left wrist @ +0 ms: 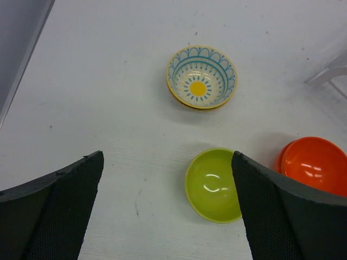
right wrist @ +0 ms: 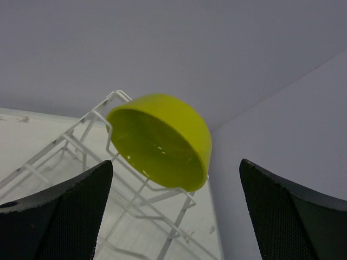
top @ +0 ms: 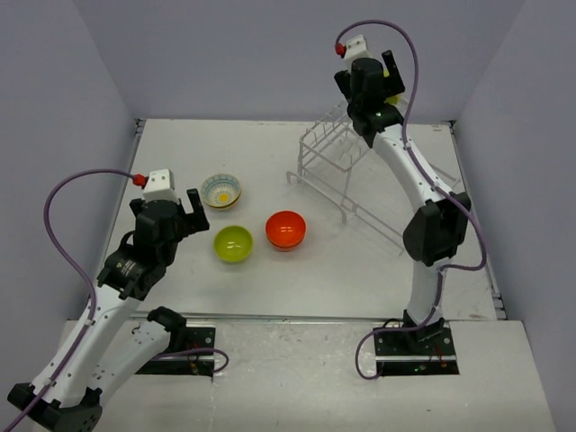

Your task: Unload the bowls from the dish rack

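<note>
Right gripper [right wrist: 174, 179] has its jaws spread wide and holds nothing. It is aimed at the yellow-green bowl [right wrist: 162, 138], which leans tilted on the dish rack [right wrist: 76, 143] wires at centre frame, probably lining up a grasp. Left gripper [left wrist: 167, 157] is also spread and empty, above the cream bowl [left wrist: 201, 77], lime bowl [left wrist: 212, 184] and orange bowl [left wrist: 314, 165], which sit on the table [left wrist: 81, 81].

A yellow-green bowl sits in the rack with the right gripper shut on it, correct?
No. The right gripper is open, jaws wide apart and clear of the bowl, as the right wrist view shows. The bowl does sit in the rack.
</note>
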`<action>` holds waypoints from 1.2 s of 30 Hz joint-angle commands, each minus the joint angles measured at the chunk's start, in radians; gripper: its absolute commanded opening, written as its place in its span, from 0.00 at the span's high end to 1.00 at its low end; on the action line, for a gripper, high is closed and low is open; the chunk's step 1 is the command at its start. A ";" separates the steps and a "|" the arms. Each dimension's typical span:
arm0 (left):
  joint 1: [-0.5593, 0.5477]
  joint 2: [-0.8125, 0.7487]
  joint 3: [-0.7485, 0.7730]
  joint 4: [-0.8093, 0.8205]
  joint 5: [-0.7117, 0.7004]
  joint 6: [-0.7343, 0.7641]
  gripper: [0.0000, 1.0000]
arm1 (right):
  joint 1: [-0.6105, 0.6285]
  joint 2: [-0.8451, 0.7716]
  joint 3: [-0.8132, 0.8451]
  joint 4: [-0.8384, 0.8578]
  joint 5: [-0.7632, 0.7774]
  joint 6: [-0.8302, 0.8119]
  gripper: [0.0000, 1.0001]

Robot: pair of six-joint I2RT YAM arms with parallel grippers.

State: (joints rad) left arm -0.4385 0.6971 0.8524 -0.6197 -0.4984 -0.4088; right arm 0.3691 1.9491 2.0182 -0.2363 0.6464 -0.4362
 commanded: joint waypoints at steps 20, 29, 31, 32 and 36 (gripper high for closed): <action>0.006 0.018 -0.006 0.031 0.041 0.008 0.00 | -0.094 0.145 0.054 0.183 0.096 -0.252 0.27; 0.006 0.025 -0.010 0.037 0.060 0.013 0.00 | -0.096 0.083 -0.039 0.284 0.128 -0.289 0.70; 0.006 0.025 -0.010 0.038 0.061 0.015 0.00 | -0.096 0.082 -0.044 0.296 0.134 -0.298 0.81; 0.006 0.025 -0.010 0.038 0.063 0.015 0.00 | -0.096 0.082 -0.047 0.301 0.140 -0.306 0.85; 0.006 0.025 -0.010 0.038 0.061 0.015 0.00 | -0.094 0.086 -0.049 0.339 0.168 -0.343 0.95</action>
State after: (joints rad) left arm -0.4385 0.7219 0.8524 -0.6159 -0.4461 -0.4080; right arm 0.2745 2.0914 1.9736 0.0315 0.7750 -0.7395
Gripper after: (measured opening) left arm 0.997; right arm 0.130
